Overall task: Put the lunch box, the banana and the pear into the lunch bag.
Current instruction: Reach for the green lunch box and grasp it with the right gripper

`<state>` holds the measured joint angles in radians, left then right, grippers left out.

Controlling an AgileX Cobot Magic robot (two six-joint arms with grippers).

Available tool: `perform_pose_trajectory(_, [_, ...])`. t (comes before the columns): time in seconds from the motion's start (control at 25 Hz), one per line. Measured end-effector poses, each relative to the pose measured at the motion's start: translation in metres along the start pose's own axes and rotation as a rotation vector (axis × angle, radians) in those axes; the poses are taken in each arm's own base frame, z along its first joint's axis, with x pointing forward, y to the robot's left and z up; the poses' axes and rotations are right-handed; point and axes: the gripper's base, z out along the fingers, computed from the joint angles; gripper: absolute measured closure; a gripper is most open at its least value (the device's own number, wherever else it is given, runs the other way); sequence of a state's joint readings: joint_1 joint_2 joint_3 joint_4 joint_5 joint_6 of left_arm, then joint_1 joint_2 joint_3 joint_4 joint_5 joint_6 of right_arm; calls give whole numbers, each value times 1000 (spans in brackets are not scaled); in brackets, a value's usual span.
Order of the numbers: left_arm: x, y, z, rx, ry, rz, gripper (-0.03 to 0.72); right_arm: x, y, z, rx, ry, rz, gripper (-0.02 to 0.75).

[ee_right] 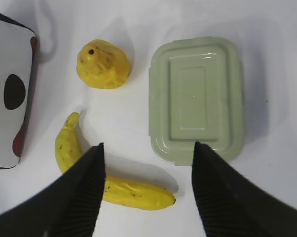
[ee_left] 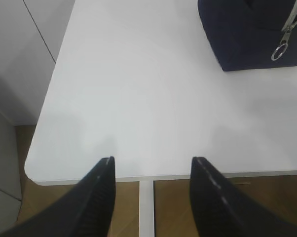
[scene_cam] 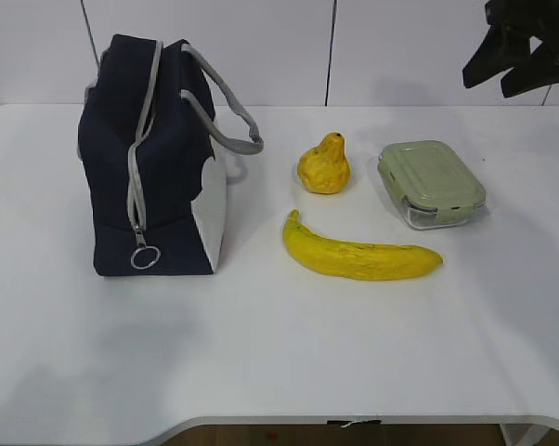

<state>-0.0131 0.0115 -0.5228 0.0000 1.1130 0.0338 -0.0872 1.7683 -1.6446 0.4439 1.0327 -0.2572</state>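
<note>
lunch bag (scene_cam: 154, 167) left, pear (scene_cam: 324, 165) centre, lunch box (scene_cam: 431, 182) right, banana (scene_cam: 358, 253) in front

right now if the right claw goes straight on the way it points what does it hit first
Probably bare table between the banana and the lunch box; the right claw stands open high above the table, tilted toward that gap.

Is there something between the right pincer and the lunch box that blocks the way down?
Nothing visible does. The right pincer hangs open high to the right of the lunch box, whose lid is bare. The pear and the banana lie apart from the box, to its side.
</note>
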Motion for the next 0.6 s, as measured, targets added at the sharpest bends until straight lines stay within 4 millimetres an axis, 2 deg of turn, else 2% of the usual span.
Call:
perform_pose_trajectory(0.24, [0,0,0,0,0,0,317,-19,-43,27,-138,82,36,286])
perform_pose_trajectory(0.36, [0,0,0,0,0,0,317,-23,-71,49,-208,80,61,286])
perform_pose_trajectory(0.6, [0,0,0,0,0,0,317,-15,-126,93,-274,79,108,279])
